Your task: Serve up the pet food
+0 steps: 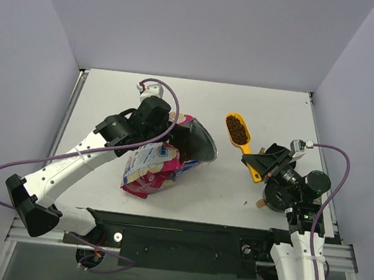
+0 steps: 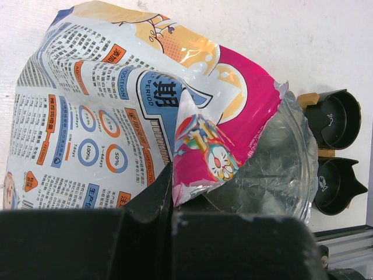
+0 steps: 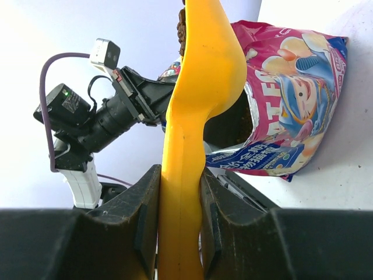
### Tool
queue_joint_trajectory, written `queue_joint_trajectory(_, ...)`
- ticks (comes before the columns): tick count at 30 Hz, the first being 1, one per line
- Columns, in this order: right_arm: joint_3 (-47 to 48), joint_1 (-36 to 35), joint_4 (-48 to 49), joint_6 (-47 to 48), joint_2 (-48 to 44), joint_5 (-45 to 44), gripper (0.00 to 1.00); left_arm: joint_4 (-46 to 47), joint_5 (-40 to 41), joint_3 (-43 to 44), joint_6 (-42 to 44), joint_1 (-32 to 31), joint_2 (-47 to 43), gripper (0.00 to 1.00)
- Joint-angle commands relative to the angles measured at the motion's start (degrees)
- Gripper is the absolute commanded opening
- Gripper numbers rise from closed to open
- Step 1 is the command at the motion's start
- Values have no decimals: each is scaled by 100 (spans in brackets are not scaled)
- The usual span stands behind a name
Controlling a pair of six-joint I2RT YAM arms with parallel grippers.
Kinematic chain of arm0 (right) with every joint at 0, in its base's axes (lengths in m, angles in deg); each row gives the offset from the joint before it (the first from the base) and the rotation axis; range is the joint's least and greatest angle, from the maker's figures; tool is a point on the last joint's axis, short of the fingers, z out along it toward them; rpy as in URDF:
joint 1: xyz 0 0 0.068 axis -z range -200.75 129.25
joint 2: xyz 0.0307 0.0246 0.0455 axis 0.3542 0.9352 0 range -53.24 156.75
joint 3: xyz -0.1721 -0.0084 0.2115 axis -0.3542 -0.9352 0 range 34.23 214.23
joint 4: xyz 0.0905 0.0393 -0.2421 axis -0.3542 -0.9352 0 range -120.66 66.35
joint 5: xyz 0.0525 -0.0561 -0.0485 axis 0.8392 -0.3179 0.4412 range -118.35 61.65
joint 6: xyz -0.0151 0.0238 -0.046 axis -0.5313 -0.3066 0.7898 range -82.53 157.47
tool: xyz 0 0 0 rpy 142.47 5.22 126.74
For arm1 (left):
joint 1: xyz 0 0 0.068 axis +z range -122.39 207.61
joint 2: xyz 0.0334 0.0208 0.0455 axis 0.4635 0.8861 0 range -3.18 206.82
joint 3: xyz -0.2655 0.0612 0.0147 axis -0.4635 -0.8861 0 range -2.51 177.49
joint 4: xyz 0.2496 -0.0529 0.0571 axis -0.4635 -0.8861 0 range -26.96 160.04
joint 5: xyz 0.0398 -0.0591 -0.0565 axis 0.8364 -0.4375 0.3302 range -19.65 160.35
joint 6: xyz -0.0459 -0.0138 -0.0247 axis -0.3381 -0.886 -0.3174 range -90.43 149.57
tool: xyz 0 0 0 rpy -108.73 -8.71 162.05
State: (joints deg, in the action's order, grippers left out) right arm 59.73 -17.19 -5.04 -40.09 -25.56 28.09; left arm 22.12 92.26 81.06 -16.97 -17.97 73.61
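Observation:
Dark-brown kibble (image 1: pixel 236 128) fills the bowl of a yellow scoop (image 1: pixel 239 133) held above the table's right middle. My right gripper (image 1: pixel 257 164) is shut on the scoop's handle; in the right wrist view the scoop (image 3: pixel 195 87) stands between the jaws of the right gripper (image 3: pixel 179 192), with kibble (image 3: pixel 181 29) at its top edge. The pink-and-blue bag (image 1: pixel 154 167) lies on its side, its mouth (image 1: pixel 196 144) facing right. My left gripper (image 1: pixel 166 129) is shut on the bag's upper rim, and the left wrist view shows this gripper (image 2: pixel 170 195) pinching a fold of the bag (image 2: pixel 116 111).
Two black round bowls (image 1: pixel 315 182) (image 1: pixel 275 196) sit at the near right, partly under my right arm; both show in the left wrist view (image 2: pixel 335 119) (image 2: pixel 335 186). A few crumbs (image 1: pixel 244 202) lie near the front edge. Grey walls enclose the table.

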Motion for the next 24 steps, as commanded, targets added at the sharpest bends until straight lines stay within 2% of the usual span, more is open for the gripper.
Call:
queue_joint_trajectory(1, 96, 215, 433, 83, 79, 174, 0, 213, 68, -25, -170, 32, -218, 0)
queue_joint_trajectory(9, -308, 532, 424, 83, 89, -186, 0, 345, 15, 54, 22, 23, -208, 0)
queue_joint_trajectory(16, -747, 848, 372, -14, -166, -862, 0, 441, 111, -78, 163, 23, -472, 0)
queue_joint_trajectory(18, -818, 928, 135, 4, -324, -1135, 0, 520, 147, -165, 207, 14, -595, 0)
queue_joint_trajectory(22, -511, 1007, -1576, 706, -658, -1855, 0, 722, 252, -394, 321, 23, -868, 0)
queue_joint_trajectory(24, -510, 1042, -1720, 777, -685, -2014, 0, 845, 261, -499, 304, 23, -956, 0)
